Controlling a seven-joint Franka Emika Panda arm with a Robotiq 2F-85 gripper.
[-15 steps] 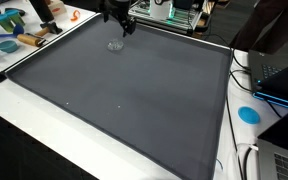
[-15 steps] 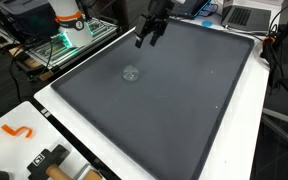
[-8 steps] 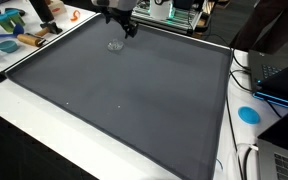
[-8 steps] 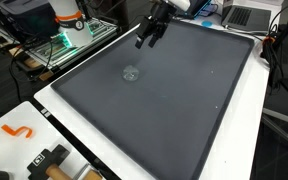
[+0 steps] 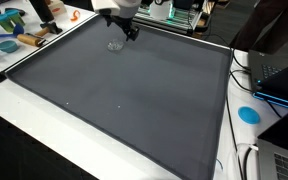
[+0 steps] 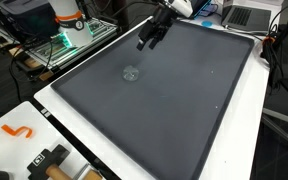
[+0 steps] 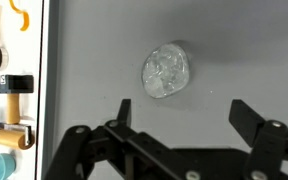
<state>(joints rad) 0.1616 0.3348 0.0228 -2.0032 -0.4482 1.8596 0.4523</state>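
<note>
So the gripper (image 5: 127, 30) is hanging over the far end of the gray mat (image 5: 134, 100), sitting at the top of the frame, a bit left of center, in an exterior view. The jaws are standing wide apart and aren't holding anything. In the wrist view the gripper (image 7: 180, 104) is coming in from the bottom edge, with one fingertip at lower center and the other at lower right, and there's only bare mat (image 7: 104, 50) showing between them.

The thing closest to it is a small clear blob (image 7: 167, 72), looking crinkly and glassy, and I honestly can't tell what it's made of. In the wrist view it's sitting just above center, past the fingertips and not touching them. In the exterior views the clear blob (image 5: 114, 45) is lying flat on the mat just below and left of the gripper. From the other angle the clear blob (image 6: 131, 73) is showing up left of center, with the gripper (image 6: 147, 42) floating up and to the right of it.

The mat (image 6: 174, 110) is covering most of a white table (image 6: 84, 140). An orange hook (image 6: 18, 131) is lying on the table at the lower left, and a blue disc (image 5: 248, 114) is sitting off the mat's right edge.
</note>
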